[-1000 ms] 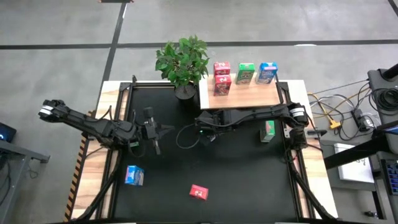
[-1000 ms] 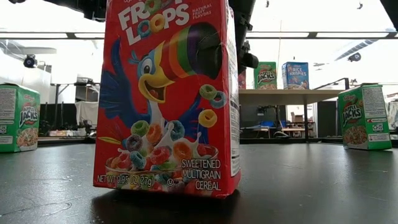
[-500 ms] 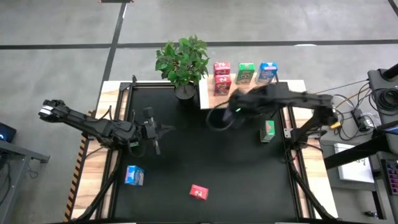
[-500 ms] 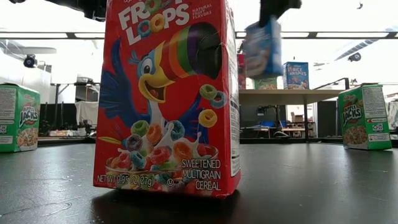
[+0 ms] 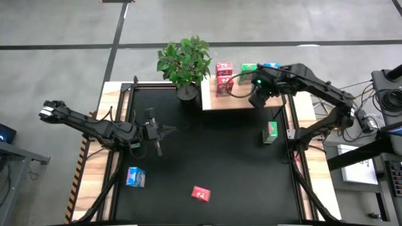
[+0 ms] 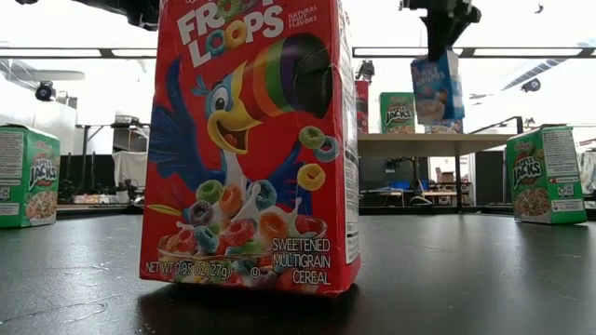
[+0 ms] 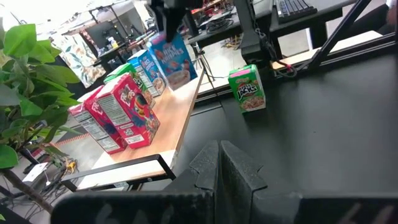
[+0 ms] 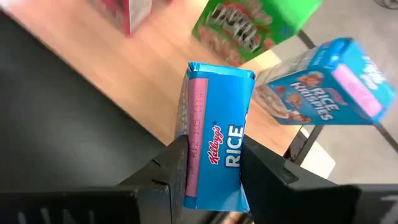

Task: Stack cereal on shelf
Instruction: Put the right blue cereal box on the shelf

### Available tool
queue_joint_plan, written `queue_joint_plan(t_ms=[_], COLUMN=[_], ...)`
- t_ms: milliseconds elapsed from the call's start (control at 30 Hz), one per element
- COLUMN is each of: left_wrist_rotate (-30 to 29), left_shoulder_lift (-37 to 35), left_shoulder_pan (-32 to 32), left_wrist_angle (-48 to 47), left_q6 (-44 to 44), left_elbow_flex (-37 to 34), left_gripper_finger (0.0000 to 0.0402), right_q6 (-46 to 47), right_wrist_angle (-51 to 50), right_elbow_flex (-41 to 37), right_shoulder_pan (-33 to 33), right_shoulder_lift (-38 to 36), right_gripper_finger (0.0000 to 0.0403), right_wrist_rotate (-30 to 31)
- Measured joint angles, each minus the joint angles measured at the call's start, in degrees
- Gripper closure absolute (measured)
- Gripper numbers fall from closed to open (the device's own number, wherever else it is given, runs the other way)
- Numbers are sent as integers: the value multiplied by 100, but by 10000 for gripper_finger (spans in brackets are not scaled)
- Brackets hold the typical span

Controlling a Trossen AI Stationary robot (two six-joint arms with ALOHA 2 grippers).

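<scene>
My right gripper (image 5: 258,97) is shut on a blue cereal box (image 6: 436,88) and hangs over the right part of the pale wood shelf (image 5: 235,100). On the shelf stand two pink-red boxes (image 5: 223,78), a green box (image 5: 248,73) and a blue box (image 8: 323,102). On the black table stand two green boxes (image 5: 271,132), a blue box (image 5: 135,177) and a pink-red box (image 5: 201,194). My left gripper (image 5: 157,133) is shut on nothing and waits at the table's left. My right gripper pinches the blue box between its two fingers (image 8: 171,162), one on each broad face, at the box's top end (image 6: 440,58). The fingers come from above, pointing down. The box hangs below them, slightly tilted and lifted clear above the shelf.
A potted plant (image 5: 184,63) stands at the shelf's left end. The pink-red box (image 6: 251,140) fills the low view's middle, with green boxes at its right (image 6: 545,174) and left edge (image 6: 28,177). Cables and equipment lie beyond the table's right edge.
My right gripper, shut on the blue box, has risen from the middle of the table and swung toward the far right. It now hangs over the shelf beside the green and blue boxes. The box has been lifted clear of the table.
</scene>
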Motion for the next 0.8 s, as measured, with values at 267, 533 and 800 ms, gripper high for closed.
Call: queue_joint_plan(t_ms=[267, 533, 800], left_wrist_rotate=[1, 0, 1], left_shoulder_lift=[0, 0, 0], left_shoulder_pan=[1, 0, 0], left_wrist_angle=[-17, -19, -20], left_q6=[18, 18, 20], left_elbow_flex=[0, 0, 0], left_gripper_finger=[402, 402, 402], right_q6=[-448, -444, -354], right_wrist_angle=[403, 465, 424], right_elbow_flex=[-210, -214, 52], right_shoulder_pan=[-287, -486, -477], right_shoulder_lift=[138, 144, 137], right_gripper_finger=[270, 203, 173], right_wrist_rotate=[-131, -90, -138])
